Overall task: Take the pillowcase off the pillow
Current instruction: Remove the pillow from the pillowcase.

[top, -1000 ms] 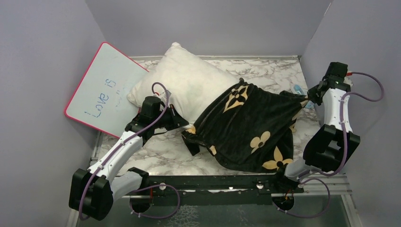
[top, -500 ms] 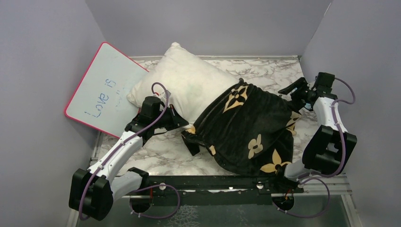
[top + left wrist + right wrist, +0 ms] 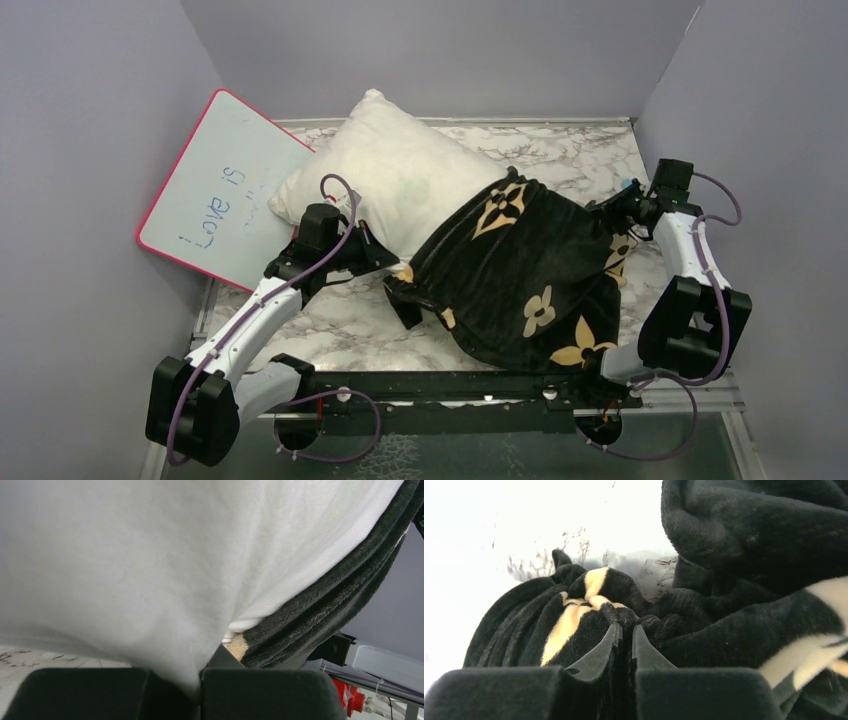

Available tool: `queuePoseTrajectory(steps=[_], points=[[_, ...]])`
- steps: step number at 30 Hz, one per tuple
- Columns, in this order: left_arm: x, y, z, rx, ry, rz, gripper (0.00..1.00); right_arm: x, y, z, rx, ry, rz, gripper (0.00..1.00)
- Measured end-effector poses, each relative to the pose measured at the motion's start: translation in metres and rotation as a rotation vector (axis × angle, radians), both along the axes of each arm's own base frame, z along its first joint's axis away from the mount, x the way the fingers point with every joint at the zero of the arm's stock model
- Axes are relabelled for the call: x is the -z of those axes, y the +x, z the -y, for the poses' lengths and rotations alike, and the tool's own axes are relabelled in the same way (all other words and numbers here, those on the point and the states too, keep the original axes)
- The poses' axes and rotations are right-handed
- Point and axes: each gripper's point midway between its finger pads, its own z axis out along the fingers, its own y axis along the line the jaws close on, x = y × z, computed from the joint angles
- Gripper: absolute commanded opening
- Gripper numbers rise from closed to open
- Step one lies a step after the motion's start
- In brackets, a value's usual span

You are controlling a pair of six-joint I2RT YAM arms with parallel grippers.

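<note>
Left gripper (image 3: pixel 199 679) was clamped shut on the pillow's (image 3: pixel 400 170) near white edge | pillowcase (image 3: pixel 520 270) lay bunched over the pillow's right half on the table (image 3: pixel 340 325) | right gripper (image 3: pixel 626 630) had its jaws nearly together, apparently pinching a pillowcase fold at the far right | whiteboard (image 3: pixel 215 190) leaned at the left wall.

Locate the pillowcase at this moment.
Top view: the pillowcase covers the right half of the pillow, right of centre on the marble table, its far-right edge pinched by the right tool.
</note>
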Motion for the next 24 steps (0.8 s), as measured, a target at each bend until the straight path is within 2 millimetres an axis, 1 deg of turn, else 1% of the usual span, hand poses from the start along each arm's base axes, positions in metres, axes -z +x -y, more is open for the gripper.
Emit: queuePoseTrajectory(steps=[4, 13, 16, 18, 19, 20, 22, 23, 24], points=[[0.0, 0.0, 0.0, 0.0, -0.001, -0.003, 0.0, -0.011, -0.009, 0.009, 0.038, -0.091, -0.007, 0.01], [-0.004, -0.005, 0.007, 0.031, -0.03, -0.005, 0.0, -0.013, -0.035, 0.043, 0.104, -0.306, -0.163, 0.01], [-0.005, -0.006, 0.009, 0.038, -0.036, -0.006, 0.0, -0.016, -0.04, 0.046, 0.096, -0.331, -0.183, 0.01], [-0.005, -0.006, 0.009, 0.038, -0.036, -0.006, 0.0, -0.019, -0.038, 0.043, 0.067, -0.331, -0.168, 0.01], [-0.005, -0.006, 0.009, 0.038, -0.036, -0.006, 0.02, -0.021, -0.036, 0.04, 0.042, -0.325, -0.153, 0.01], [-0.005, -0.006, 0.009, 0.039, -0.036, -0.005, 0.15, -0.023, -0.034, 0.037, 0.017, -0.314, -0.138, 0.0], [-0.005, -0.006, 0.009, 0.045, -0.031, 0.001, 0.5, -0.024, -0.028, 0.031, -0.03, -0.295, -0.118, 0.0], [-0.005, -0.006, 0.008, 0.048, -0.028, 0.006, 0.64, -0.024, -0.023, 0.028, -0.051, -0.295, -0.115, 0.01], [-0.008, -0.006, 0.006, 0.048, -0.017, 0.025, 0.72, -0.022, -0.017, 0.026, -0.071, -0.301, -0.114, 0.01]])
